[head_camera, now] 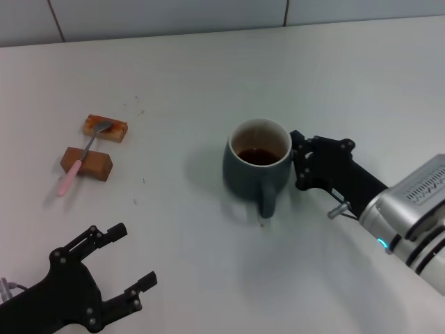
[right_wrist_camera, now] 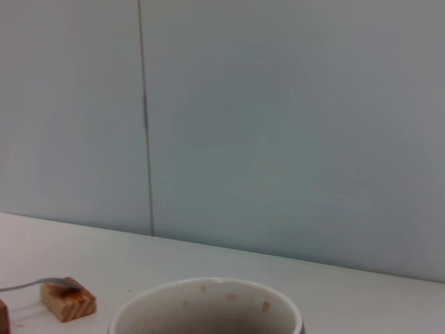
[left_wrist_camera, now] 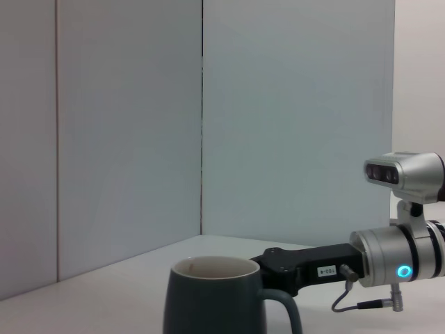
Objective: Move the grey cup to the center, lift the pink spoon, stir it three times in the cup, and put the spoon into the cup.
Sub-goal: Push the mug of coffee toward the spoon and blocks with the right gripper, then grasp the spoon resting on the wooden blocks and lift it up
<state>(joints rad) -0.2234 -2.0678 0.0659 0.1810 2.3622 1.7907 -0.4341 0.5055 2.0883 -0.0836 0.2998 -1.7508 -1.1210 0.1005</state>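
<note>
Right gripper at the dark grey-teal ceramic cup's three o'clock, grip probably closed; pink-handled metal spoon untouched at nine o'clock.

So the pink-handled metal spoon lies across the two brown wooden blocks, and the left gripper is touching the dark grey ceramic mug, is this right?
Not quite. It is the right gripper that is against the dark grey ceramic mug, as the head view shows. The left gripper hangs near the front edge, apart from it. The pink-handled metal spoon does lie across the two brown wooden blocks.
</note>
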